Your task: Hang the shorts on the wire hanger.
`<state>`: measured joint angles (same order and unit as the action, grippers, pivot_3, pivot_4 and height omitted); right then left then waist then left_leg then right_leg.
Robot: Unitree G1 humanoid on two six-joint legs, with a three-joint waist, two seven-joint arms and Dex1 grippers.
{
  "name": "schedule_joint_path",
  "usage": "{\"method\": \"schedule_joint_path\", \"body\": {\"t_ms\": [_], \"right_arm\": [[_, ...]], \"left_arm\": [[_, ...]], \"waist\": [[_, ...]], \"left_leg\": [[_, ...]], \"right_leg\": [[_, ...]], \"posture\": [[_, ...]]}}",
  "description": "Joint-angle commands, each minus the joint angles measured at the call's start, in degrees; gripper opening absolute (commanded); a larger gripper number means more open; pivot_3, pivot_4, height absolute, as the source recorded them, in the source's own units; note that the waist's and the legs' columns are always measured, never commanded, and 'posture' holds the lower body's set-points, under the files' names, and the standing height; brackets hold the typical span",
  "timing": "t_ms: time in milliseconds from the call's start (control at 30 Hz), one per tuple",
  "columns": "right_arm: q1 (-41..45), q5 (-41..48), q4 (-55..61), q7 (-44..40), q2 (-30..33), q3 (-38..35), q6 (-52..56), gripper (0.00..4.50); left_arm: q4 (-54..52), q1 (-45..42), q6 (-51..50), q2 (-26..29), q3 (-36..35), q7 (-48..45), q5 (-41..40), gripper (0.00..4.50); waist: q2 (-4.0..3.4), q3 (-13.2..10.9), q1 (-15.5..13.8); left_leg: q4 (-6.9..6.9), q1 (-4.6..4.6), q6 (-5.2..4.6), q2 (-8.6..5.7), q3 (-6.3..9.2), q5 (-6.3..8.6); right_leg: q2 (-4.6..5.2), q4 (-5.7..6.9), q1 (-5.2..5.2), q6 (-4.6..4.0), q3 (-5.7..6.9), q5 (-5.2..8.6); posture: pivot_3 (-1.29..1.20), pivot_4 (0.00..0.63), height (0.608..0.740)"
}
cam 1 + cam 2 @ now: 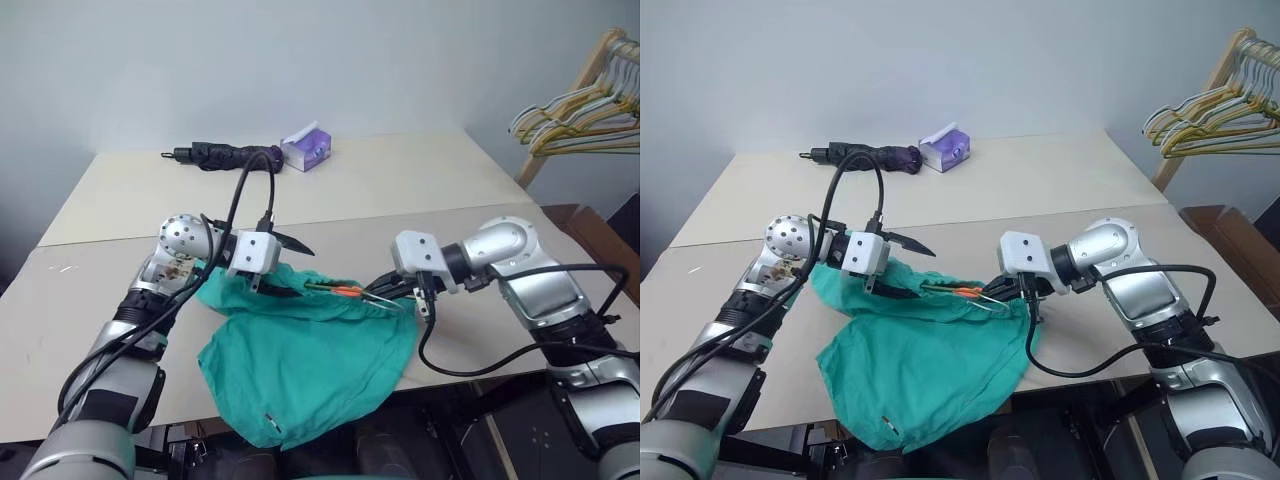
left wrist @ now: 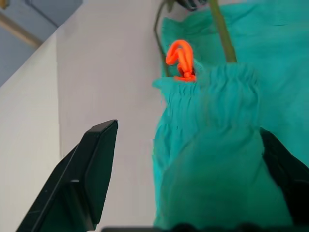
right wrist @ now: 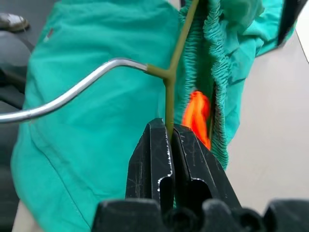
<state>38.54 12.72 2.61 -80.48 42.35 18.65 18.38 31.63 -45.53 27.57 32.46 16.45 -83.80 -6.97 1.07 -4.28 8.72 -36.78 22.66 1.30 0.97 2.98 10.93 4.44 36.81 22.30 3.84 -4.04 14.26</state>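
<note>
Teal-green shorts (image 1: 300,360) lie bunched at the near edge of a pale worktop (image 1: 400,190), their lower part draping over that edge, as the robot's two arms meet above the gathered waistband. The right gripper (image 3: 170,140), reaching in from the right, has its jaws pressed tight together on the thin olive wire of the wire hanger (image 3: 169,92), gripping it just below the point where the silvery curved hook branches off; the rest of the wire runs on into the opening of the waistband and is hidden by cloth. A small orange-red tag (image 3: 197,118) shows inside the elastic band, right beside the clamped wire. The left gripper (image 2: 188,193), coming from the left, stands with its jaws spread wide, one black finger (image 2: 84,179) clear over bare worktop and the other at the far side of a fold of the waistband, so the cloth sits between them without being pinched. At the back of the worktop lie a dark folded umbrella (image 1: 225,154) and, just beside it, a small purple box (image 1: 306,148). A bunch of yellow and grey hangers (image 1: 580,115) hangs on a wooden rack (image 1: 560,110) at the far right.
</note>
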Motion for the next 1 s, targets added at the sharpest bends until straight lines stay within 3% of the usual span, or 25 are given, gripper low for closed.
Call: {"method": "schedule_joint_path", "body": {"t_ms": [33, 100, 200, 533, 567, 833, 933, 1000], "right_arm": [[1.7, 1.5, 0.3, -1.5, 0.6, -1.7, 0.8, 0.02], [1.7, 1.2, 0.4, -1.8, 0.6, -1.7, 0.8, 0.02], [1.7, 0.9, 0.4, -2.0, 0.7, -1.8, 0.8, 0.0], [1.9, 0.9, -0.1, -1.9, 0.6, -2.2, 1.0, 0.0], [1.9, 1.0, -0.2, -1.9, 0.5, -2.2, 1.0, 0.0], [1.5, 1.3, 0.0, -1.4, 0.4, -2.8, 0.2, 0.0], [1.4, 0.9, -0.4, 0.3, 0.1, -3.8, 0.3, 0.68], [1.5, 1.2, -0.6, 0.7, 0.3, -4.5, 0.9, 1.37]], "left_arm": [[0.7, -2.4, 2.5, -0.4, 0.2, -1.0, 0.9, 3.89], [2.3, -3.4, 4.3, -0.3, 0.9, -0.4, 3.3, 3.89], [4.6, -4.5, 6.2, 0.1, 1.0, 0.9, 5.5, 3.34], [7.2, -5.6, 6.7, 0.7, 0.4, -0.4, 5.7, 0.2], [7.1, -5.5, 6.6, 0.6, 0.4, -0.4, 5.6, 0.05], [5.5, -4.2, 3.4, 0.3, -0.8, 0.1, 3.7, 0.05], [3.6, -2.9, 2.2, 0.9, -1.1, -0.7, 2.7, 0.0], [2.8, -2.3, 1.2, 1.2, -1.3, -0.9, 2.2, 0.0]], "waist": [[0.0, 0.0, 0.0], [0.0, 0.0, 0.0], [0.0, 0.0, 0.0], [0.0, 0.0, 0.0], [0.0, 0.0, 0.0], [0.0, 0.0, 0.0], [0.0, 0.0, 0.1], [0.0, 0.0, 0.1]], "left_leg": [[0.0, 0.03, 0.0, 0.0, 0.0, 0.0], [-0.02, 0.04, 0.0, 0.0, 0.01, 0.0], [-0.03, 0.04, 0.0, -0.01, 0.0, 0.0], [-0.03, 0.07, 0.0, -0.01, 0.01, 0.0], [-0.03, 0.07, 0.0, -0.01, 0.01, 0.0], [-0.04, 0.07, 0.0, -0.01, 0.01, 0.0], [-0.04, 0.07, 0.0, 0.0, 0.01, 0.0], [-0.04, 0.07, 0.0, 0.0, 0.01, 0.0]], "right_leg": [[0.0, 0.01, 0.03, 0.0, 0.0, 0.0], [0.0, 0.03, 0.04, 0.0, 0.0, 0.0], [0.0, 0.03, 0.03, 0.01, -0.01, 0.0], [0.0, 0.04, 0.06, 0.01, 0.0, -0.01], [0.0, 0.05, 0.06, 0.01, 0.0, 0.0], [0.0, 0.07, 0.07, 0.01, 0.0, -0.01], [0.0, 0.07, 0.07, 0.01, 0.0, -0.01], [0.0, 0.07, 0.07, 0.01, 0.0, 0.0]], "posture": [[-0.1, 0.0, 0.74], [-0.11, 0.0, 0.74], [-0.11, 0.0, 0.74], [-0.11, 0.0, 0.74], [-0.11, 0.0, 0.74], [-0.11, 0.001, 0.74], [-0.12, 0.006, 0.74], [-0.12, 0.007, 0.74]]}}
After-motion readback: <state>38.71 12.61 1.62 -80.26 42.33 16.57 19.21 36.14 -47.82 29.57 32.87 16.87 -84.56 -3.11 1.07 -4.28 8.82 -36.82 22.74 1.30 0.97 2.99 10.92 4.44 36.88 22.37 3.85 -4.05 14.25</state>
